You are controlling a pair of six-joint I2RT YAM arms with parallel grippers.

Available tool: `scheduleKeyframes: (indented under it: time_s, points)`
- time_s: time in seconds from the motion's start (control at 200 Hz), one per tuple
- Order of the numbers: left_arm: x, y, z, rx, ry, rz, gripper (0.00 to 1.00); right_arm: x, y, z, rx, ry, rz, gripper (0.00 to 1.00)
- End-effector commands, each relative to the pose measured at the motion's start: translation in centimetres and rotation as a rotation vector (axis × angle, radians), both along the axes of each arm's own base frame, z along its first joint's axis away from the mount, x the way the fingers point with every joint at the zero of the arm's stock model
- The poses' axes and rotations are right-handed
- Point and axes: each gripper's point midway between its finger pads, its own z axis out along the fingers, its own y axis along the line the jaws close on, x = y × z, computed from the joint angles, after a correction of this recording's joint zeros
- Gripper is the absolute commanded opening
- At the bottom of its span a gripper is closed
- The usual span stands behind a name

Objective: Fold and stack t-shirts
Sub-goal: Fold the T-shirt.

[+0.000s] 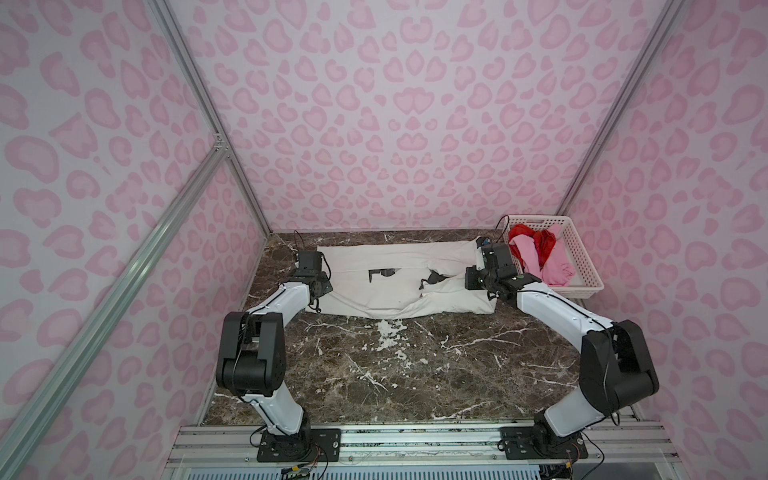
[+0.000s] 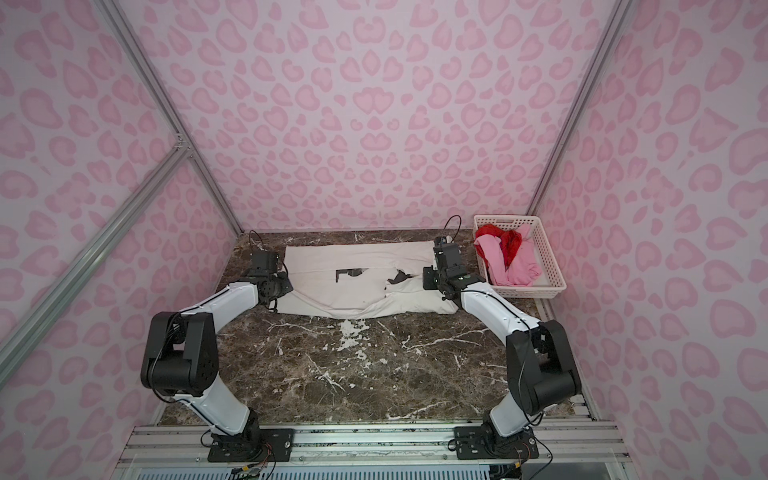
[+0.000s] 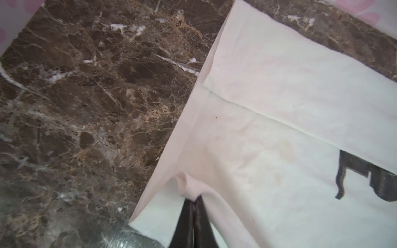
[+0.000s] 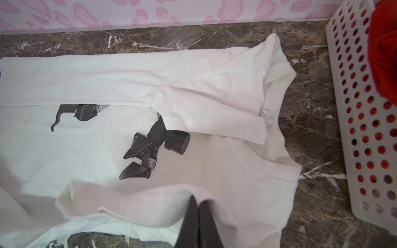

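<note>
Dark brown marble tabletop, white veining, with a chipped white patch near the middle. White perforated basket sits on it in the far right corner. Walls all round are pink leopard print, with aluminium struts at the corners and a slotted aluminium rail along the near edge.

The off-white printed cloth t-shirt lies spread across the far half of the dark marble tabletop. Just right of it, in the far right corner, sits the white perforated plastic basket, with the light pink t-shirt and bright red t-shirt heaped inside.
</note>
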Motion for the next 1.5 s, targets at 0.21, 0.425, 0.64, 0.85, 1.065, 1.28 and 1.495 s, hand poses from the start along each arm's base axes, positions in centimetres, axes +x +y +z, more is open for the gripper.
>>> scheduleKeyframes:
  time_s: [0.21, 0.425, 0.64, 0.85, 1.065, 1.28, 1.495]
  points:
    - [0.8, 0.7, -3.1, 0.032, 0.052, 0.025, 0.04, 2.6, -2.3, -1.8, -0.037, 0.002, -0.057, 0.00]
    - [0.6, 1.3, -3.1, 0.058, 0.059, 0.054, 0.04, 2.8, -3.0, -2.8, -0.046, 0.019, -0.073, 0.00]
    - [0.6, 1.9, -2.0, 0.087, 0.046, 0.072, 0.04, 2.8, -3.2, -3.5, -0.049, 0.030, -0.077, 0.00]
    - [0.7, 2.4, -1.2, 0.102, 0.033, 0.086, 0.04, 2.8, -3.5, -3.5, -0.057, 0.029, -0.084, 0.00]
    - [0.7, 3.0, -1.1, 0.109, 0.035, 0.102, 0.04, 3.5, -3.5, -3.7, -0.055, 0.024, -0.082, 0.00]
    - [0.4, 3.5, -1.7, 0.117, 0.052, 0.110, 0.04, 4.3, -3.2, -4.6, -0.056, 0.036, -0.077, 0.00]
    - [0.8, 3.3, -2.4, 0.103, 0.054, 0.098, 0.04, 4.9, -3.2, -4.8, -0.065, 0.032, -0.076, 0.00]
